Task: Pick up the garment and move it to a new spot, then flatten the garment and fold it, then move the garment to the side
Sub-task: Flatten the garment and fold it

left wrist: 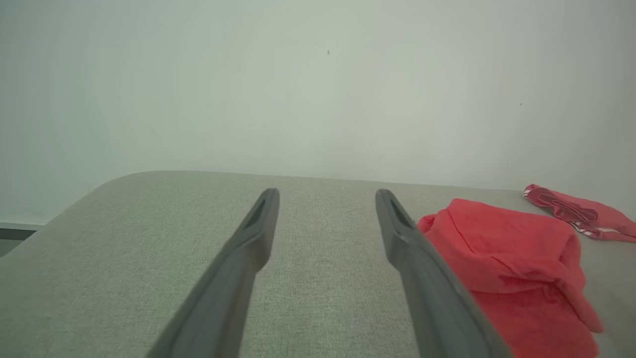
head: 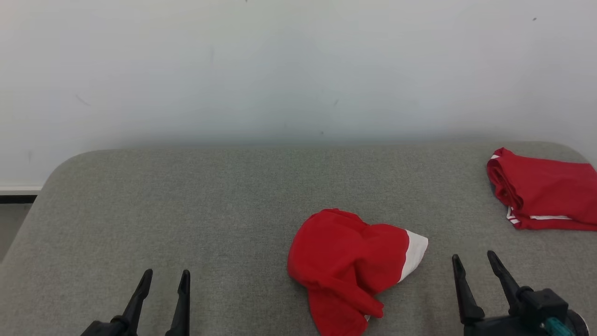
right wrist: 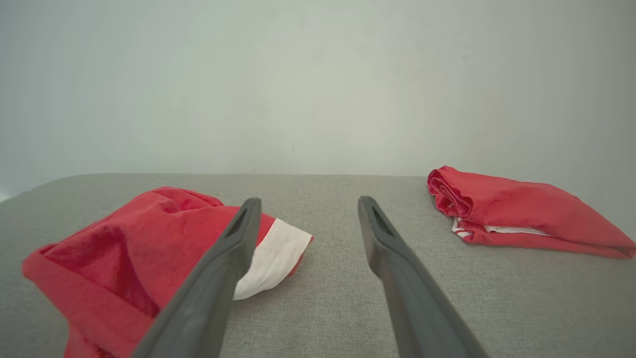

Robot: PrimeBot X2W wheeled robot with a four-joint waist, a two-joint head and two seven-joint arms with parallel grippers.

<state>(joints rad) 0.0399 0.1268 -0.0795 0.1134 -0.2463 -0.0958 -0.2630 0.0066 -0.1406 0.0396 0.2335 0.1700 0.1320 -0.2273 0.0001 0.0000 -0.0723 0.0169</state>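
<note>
A crumpled red garment [head: 347, 266] with a white panel lies in a heap on the grey padded table [head: 196, 210], right of centre near the front. It appears again in the left wrist view [left wrist: 502, 258] and the right wrist view [right wrist: 124, 253]. My left gripper [head: 164, 281] is open at the lower left, well to the left of the heap, its fingers [left wrist: 248, 248] over bare fabric. My right gripper [head: 473, 263] is open at the lower right, just right of the garment's white panel [right wrist: 273, 253], holding nothing.
A second red garment [head: 543, 191], folded, with white trim, rests at the table's far right edge; it shows too in the right wrist view [right wrist: 516, 214] and left wrist view [left wrist: 576, 211]. A pale wall [head: 280, 70] stands behind the table. The table's left corner is rounded.
</note>
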